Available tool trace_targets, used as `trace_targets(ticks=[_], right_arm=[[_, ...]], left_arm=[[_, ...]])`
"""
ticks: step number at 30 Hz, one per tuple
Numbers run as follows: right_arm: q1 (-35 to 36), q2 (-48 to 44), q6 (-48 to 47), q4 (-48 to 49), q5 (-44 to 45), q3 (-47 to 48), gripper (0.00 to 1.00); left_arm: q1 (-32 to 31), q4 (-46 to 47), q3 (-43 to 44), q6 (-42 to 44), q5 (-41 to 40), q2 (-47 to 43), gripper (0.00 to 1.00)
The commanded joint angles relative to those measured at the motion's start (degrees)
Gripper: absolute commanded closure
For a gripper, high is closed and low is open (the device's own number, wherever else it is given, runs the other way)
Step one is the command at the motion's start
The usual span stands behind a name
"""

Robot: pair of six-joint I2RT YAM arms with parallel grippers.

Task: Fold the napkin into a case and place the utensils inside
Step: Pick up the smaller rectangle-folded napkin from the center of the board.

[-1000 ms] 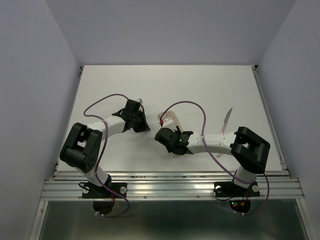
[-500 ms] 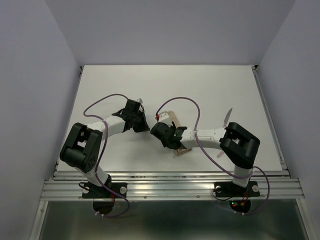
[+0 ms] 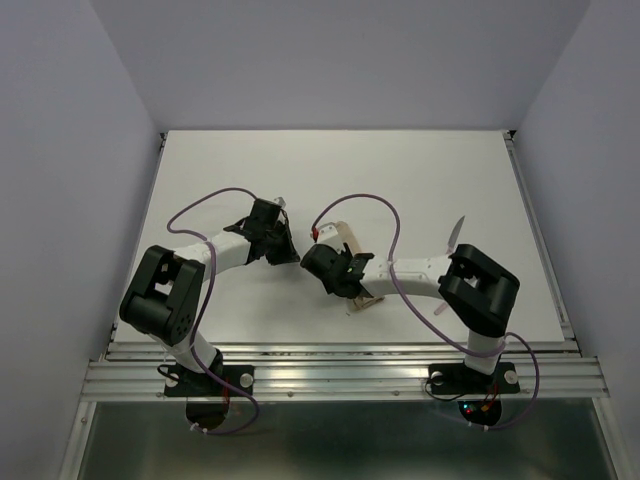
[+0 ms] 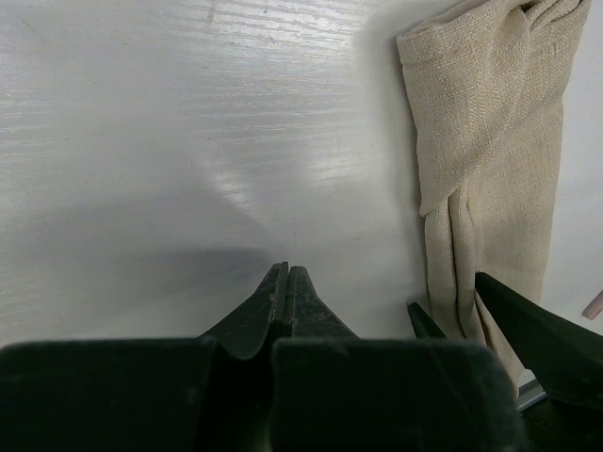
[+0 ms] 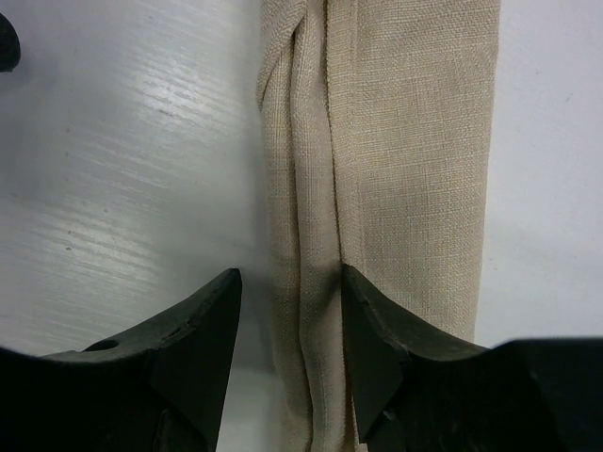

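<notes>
Beige-tan woven cloth, the case, a narrow oblong of soft layered folds flat on the white grained table, right gripper with jaws apart astride one creased ridge, left gripper nearby, tapered black tips pinched together

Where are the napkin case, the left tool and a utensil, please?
napkin case [image 5: 405, 169]: right wrist view, flat outer fold.
left tool [image 4: 285, 270]: left wrist view, between shut fingertips.
utensil [image 3: 457, 232]: top view, silvery end.
</notes>
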Motion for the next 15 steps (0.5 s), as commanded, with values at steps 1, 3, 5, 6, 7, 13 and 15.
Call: trace_targets(ticks=[1,3,5,6,7,13,15], right_arm=[[0.07,-3.69,0.39,1.54,0.72,1.43,0.48],[0.07,-5.53,0.48,1.27,1.33,0.99,0.48],[0.07,-6.42,0.30,1.27,2.82,0.64,0.48],[0.07,-6.33,0.13,1.27,3.78,0.64,0.46],[0.07,-6.24,-0.05,1.27,4.23,0.64,0.43],[-0.46,-2.03,-0.49,2.32,3.71,0.99,0.43],[-0.46,-0.80,-0.23,2.68,3.53,0.99,0.44]], left_arm=[[0.32,0.48,0.08,1.15,-0.07,-0.91,1.00],[0.32,0.39,0.17,1.07,-0.07,-0.83,1.00],[0.32,0.39,0.35,1.07,0.01,-0.56,1.00],[0.32,0.48,0.52,0.98,0.02,-0.30,1.00],[0.32,0.48,0.61,0.98,0.19,-0.21,1.00],[0.32,0.39,0.79,0.98,0.37,-0.47,1.00],[0.32,0.13,0.70,0.98,0.19,-0.65,1.00]])
